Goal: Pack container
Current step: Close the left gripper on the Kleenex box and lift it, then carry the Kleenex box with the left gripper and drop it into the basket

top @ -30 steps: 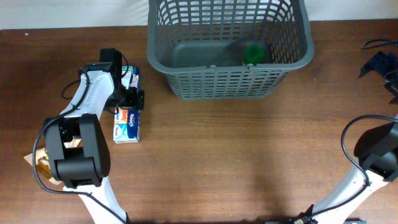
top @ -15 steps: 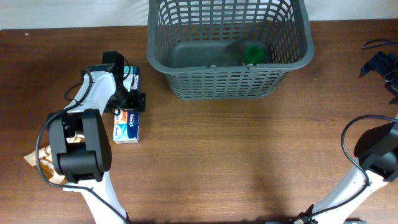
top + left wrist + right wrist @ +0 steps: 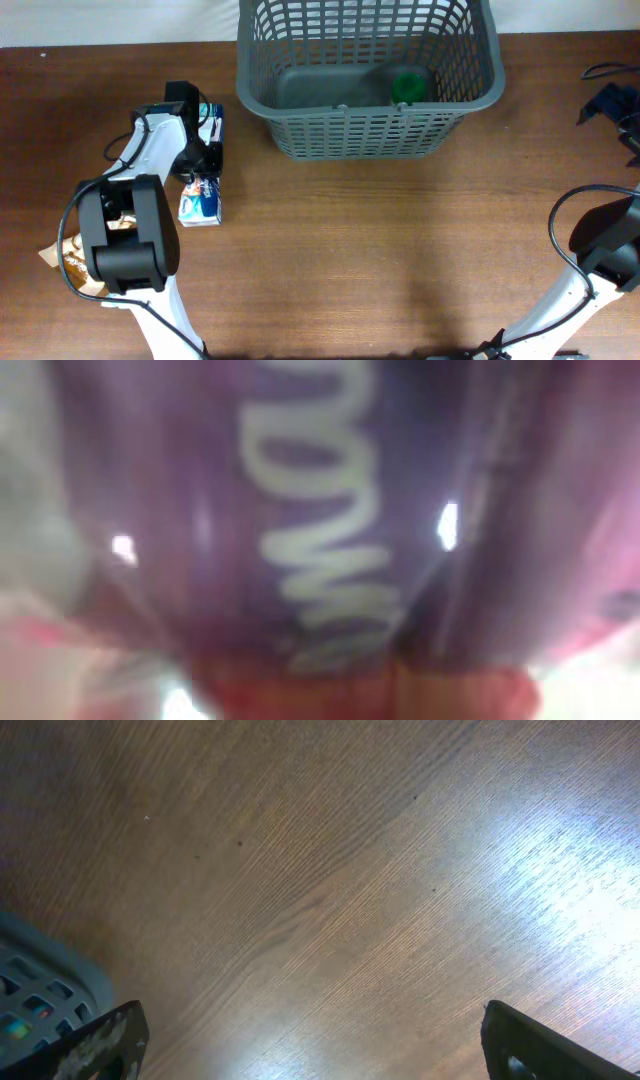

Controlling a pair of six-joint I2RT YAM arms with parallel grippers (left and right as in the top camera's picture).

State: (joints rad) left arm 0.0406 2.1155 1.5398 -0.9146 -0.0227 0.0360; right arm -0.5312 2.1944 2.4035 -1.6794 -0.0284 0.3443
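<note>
The container (image 3: 368,130), a large dark grey lattice basket, stands at the table's far middle, and its corner shows in the right wrist view (image 3: 35,990). A small green-lidded jar (image 3: 408,85) lies inside it. Left of the basket lies a blue and white packet (image 3: 200,198), tilted, with a teal and white far end. My left gripper (image 3: 205,158) is down on the packet, shut around its middle; purple wrapping with white letters (image 3: 320,510) fills its blurred wrist view. My right gripper (image 3: 318,1045) is open over bare wood.
A brown and orange snack wrapper (image 3: 68,262) lies at the near left, partly under the left arm's base. The right arm's base (image 3: 605,250) stands at the near right, with dark hardware (image 3: 612,103) at the far right edge.
The left jaws have closed in on the packet. The packet's near end has swung slightly left. The right arm has not moved.
</note>
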